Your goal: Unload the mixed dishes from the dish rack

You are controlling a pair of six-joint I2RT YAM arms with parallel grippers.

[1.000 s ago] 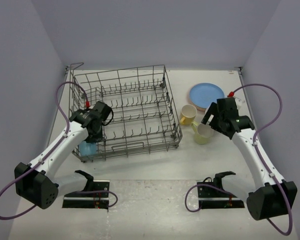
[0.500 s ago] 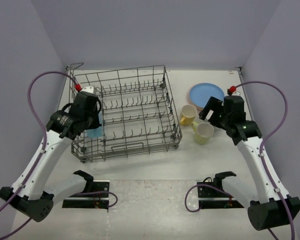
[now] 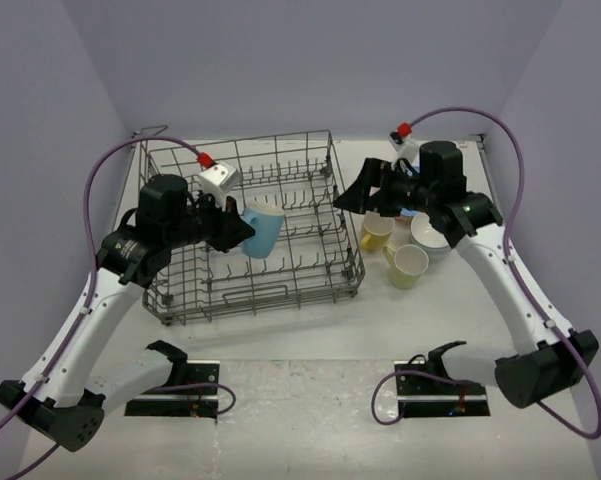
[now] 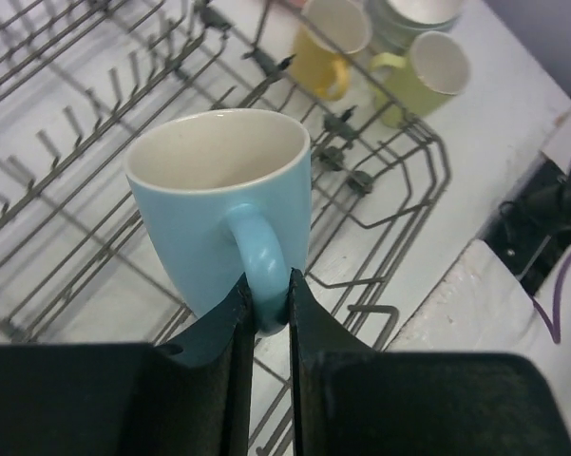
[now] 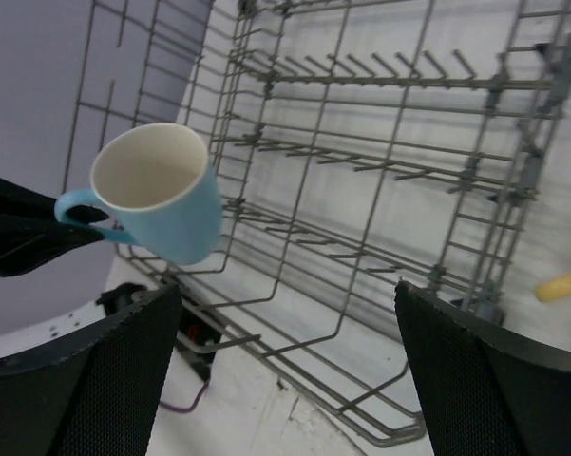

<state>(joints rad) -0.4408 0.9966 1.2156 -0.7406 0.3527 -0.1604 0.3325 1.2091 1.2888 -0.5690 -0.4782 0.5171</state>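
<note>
Top: left arm bent over dish rack, left gripper holding light-blue mug above rack's middle; right arm reaches left over rack's right edge.
Left wrist: fingers pinch mug handle.
Right wrist: right gripper spread wide, facing mug.

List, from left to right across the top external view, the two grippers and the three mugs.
left gripper → light-blue mug, held by its handle → right gripper → yellow mug → yellow-green mug
</note>
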